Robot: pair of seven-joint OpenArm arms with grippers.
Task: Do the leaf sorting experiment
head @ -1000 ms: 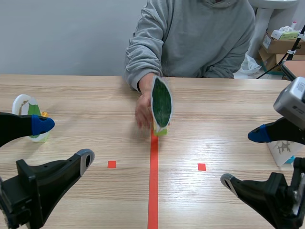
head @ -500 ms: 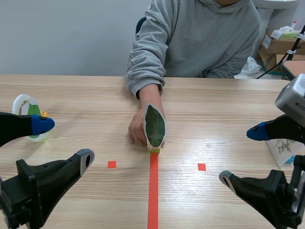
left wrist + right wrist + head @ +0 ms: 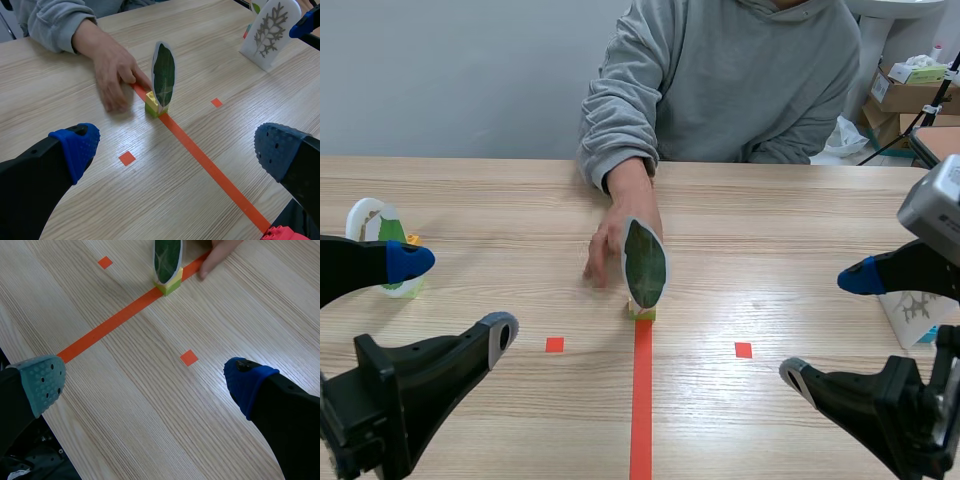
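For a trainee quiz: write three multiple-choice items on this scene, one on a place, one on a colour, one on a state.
1. Where does the oval leaf card stand?
A. on the tape line
B. on a small tape square
C. at the table's near edge

2. What colour is the card's base block?
A. blue
B. yellow-green
C. red

3. How is the left gripper?
A. shut on the card
B. shut on nothing
C. open

Answers: 1 A, its block sits on the line; 2 B, both wrist views show yellow and green; 3 C, its fingers stand wide apart.
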